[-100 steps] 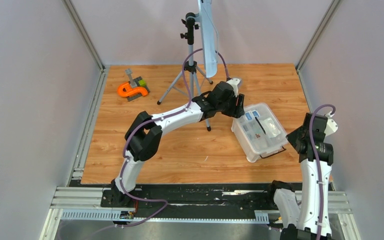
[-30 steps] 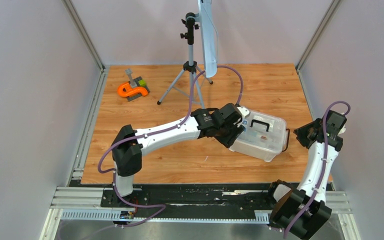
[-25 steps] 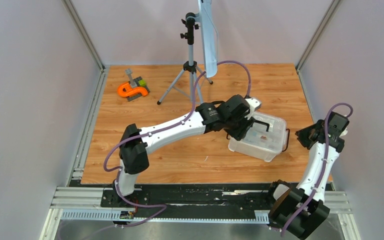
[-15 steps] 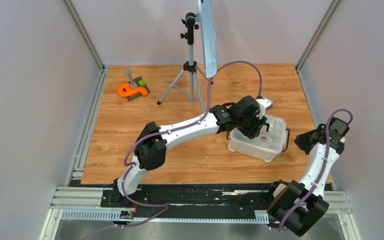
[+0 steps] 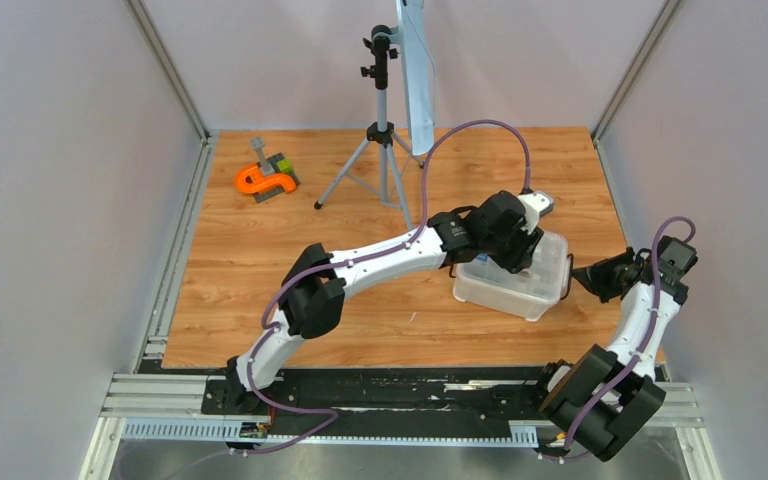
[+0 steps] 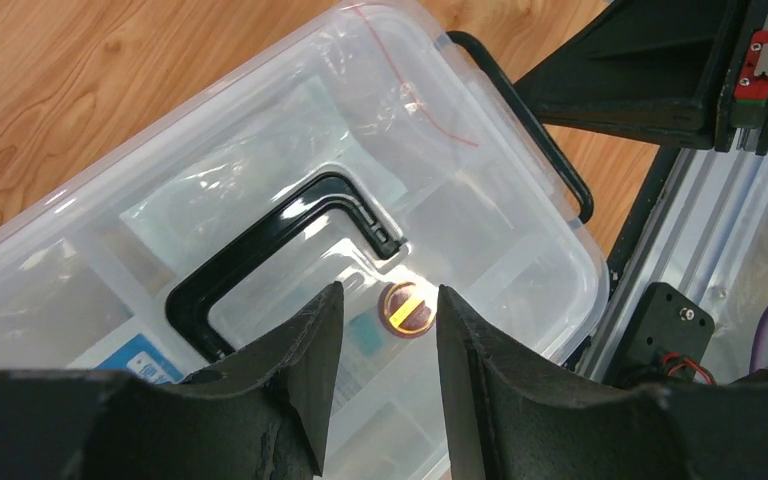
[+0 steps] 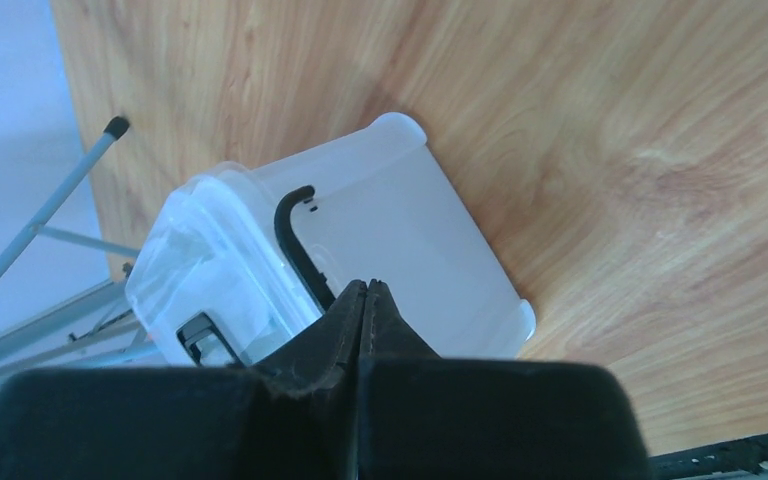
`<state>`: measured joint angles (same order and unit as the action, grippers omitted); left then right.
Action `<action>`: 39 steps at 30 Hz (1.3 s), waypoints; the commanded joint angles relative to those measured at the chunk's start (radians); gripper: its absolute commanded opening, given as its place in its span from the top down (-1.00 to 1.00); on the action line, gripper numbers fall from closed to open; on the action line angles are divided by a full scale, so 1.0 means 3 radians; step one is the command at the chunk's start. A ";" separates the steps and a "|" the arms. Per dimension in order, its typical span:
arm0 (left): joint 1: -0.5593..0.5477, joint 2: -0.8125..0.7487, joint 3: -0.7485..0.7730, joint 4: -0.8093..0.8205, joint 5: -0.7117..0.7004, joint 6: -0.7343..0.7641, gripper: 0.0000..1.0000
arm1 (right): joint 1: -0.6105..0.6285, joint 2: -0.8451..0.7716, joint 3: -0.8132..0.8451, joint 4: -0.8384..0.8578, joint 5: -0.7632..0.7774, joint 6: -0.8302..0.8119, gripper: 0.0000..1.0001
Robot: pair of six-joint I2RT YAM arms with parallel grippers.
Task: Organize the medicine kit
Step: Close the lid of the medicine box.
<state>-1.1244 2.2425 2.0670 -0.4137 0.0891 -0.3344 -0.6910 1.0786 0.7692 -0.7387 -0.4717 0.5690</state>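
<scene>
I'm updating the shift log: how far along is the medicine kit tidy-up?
Done: packets are inside the tub, and the clear lid sits on it. In hand: left tool open above the lid just beside the black handle; right tool, shut, points at the end clip. Left: securing the clips, probably; whether they are latched isn't visible.

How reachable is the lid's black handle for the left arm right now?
Likely yes: the left pincer hangs open over the lid just beside the black handle, with nothing between them.
</scene>
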 commanded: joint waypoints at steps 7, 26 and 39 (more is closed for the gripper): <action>-0.0001 0.0524 -0.0029 -0.0352 0.0150 -0.0077 0.03 | 0.0142 -0.0277 0.0017 0.0051 -0.0649 -0.0065 1.00; 0.0052 0.0701 -0.0087 -0.0349 0.0294 -0.0133 0.04 | 0.0192 -0.0362 0.0283 -0.0250 0.0737 -0.0359 0.38; 0.0129 0.0721 -0.0148 -0.0345 0.0365 -0.0151 0.04 | 0.0192 -0.0208 0.0307 -0.0060 0.0407 -0.0364 0.49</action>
<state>-1.0916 2.3299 2.1082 -0.2737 0.2012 -0.3725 -0.6342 1.0412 0.8371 -0.8104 -0.2966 0.4721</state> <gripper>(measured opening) 0.477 0.239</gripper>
